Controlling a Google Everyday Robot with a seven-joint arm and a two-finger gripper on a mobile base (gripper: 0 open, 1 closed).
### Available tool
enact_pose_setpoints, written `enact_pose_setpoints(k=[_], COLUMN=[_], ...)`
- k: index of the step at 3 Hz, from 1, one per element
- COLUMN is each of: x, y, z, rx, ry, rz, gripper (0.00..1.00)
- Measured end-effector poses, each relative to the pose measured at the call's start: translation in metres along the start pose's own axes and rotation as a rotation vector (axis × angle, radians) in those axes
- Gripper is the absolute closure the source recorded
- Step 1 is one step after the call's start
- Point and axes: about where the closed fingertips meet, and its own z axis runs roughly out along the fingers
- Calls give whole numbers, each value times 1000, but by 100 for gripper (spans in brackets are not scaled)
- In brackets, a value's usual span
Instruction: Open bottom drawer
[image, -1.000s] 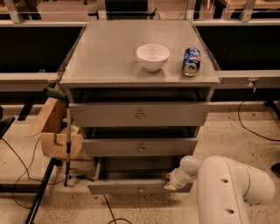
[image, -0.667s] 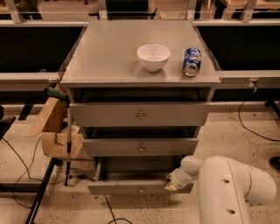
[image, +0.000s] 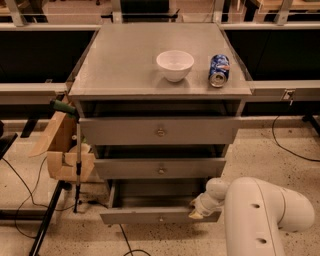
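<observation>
The grey cabinet has three drawers. The bottom drawer, the narrowest front with a small round knob, stands pulled out with its dark inside showing behind the front panel. My gripper is at the right part of that drawer's front panel, at the end of my white arm that comes in from the lower right. The middle drawer and the top drawer stick out a little less.
On the cabinet top sit a white bowl and a blue can lying on its side. A cardboard box and a thin pole with a green handle stand to the cabinet's left. Cables cross the floor.
</observation>
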Motion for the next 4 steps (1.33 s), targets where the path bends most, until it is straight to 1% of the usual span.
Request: enact_pose_setpoints(k=[1,2,4], x=[0,0,-1], y=[-1,4,1], z=[0,2,1], rx=[-1,-30,-30], ry=[0,12,12], rz=[0,-3,-3], gripper=[100,100,100])
